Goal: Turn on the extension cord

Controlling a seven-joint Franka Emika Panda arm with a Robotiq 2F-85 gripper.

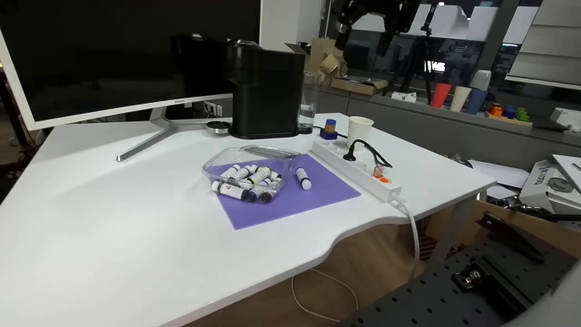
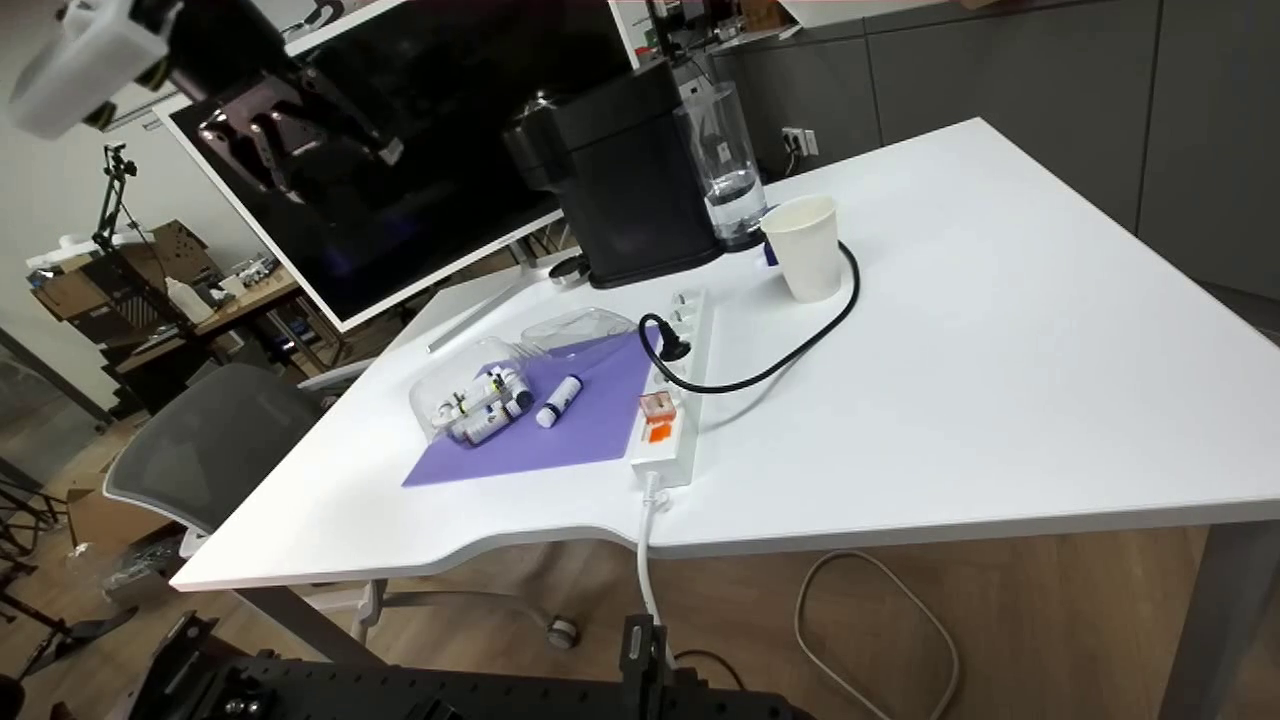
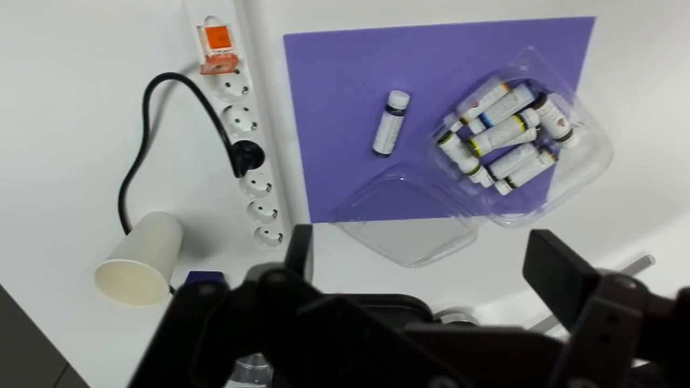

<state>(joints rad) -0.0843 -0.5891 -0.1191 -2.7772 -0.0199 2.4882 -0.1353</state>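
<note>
This looks like an office doubling as a lab: a large monitor [image 1: 127, 54] stands at the far left of a white desk [image 1: 118, 213], with a grey chair [image 2: 220, 440] to the desk's left. Farther left is a cluttered workbench [image 2: 225, 313]; far right, a tripod [image 1: 425, 40]; near, a perforated dark plate [image 1: 433, 293].

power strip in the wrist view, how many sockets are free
5. On the power strip, two free sockets sit between the orange switch and the black plug; the other three lie beyond the plug. The spot under the plug is hidden.
</note>
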